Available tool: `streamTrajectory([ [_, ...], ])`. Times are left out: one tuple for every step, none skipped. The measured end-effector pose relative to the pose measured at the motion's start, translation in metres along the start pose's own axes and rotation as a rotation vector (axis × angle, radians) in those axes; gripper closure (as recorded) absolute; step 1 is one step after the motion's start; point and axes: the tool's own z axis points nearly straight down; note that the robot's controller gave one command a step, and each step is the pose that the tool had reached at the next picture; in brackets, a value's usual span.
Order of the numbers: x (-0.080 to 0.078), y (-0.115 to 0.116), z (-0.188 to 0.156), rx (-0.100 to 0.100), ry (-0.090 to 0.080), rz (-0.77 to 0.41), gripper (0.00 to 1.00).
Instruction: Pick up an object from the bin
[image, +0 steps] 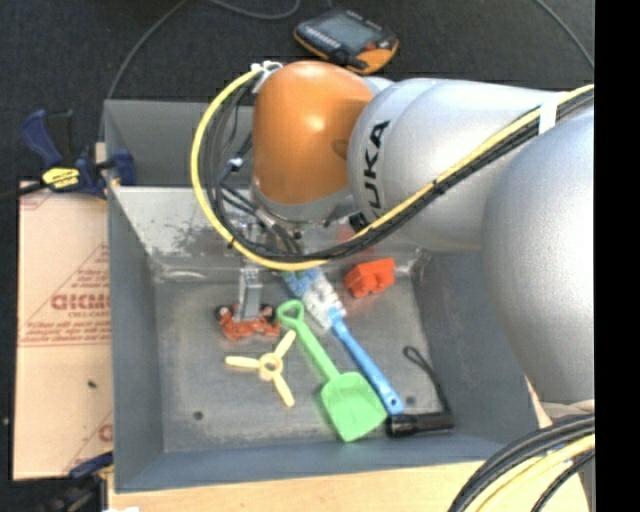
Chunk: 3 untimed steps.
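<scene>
The gripper (250, 306) is hanging low in the bin (140, 330), under the arm's orange cover, and its tip is sitting right over a small red-brown thing (246, 322) on the floor. That thing is lying directly beneath the gripper, touching it or very nearly so, with a bit of it peeking out on either side of the tip. Whether the gripper is open, closed or gripping the thing, I cannot tell.

Just beyond the red-brown thing, toward the view's bottom, a cream three-bladed propeller (265, 368) is lying flat. Just right of the gripper, the handle end of a green shovel (330, 385) is resting near the red-brown thing, and its blade is pointing away toward the lower right. A blue brush (352, 348) is lying alongside the shovel, its white bristles close to the gripper's right. An orange block (370, 278) is sitting farther right. A black strapped thing (420, 423) is lying well apart, in the lower right corner.
</scene>
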Motion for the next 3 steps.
streamTrajectory([
  [-0.002, -0.001, -0.005, -0.001, -0.009, 0.005, 0.00],
  [0.006, -0.049, 0.121, 0.000, -0.012, -0.152, 0.00],
  [0.006, -0.057, 0.052, -0.002, -0.025, -0.232, 0.00],
])
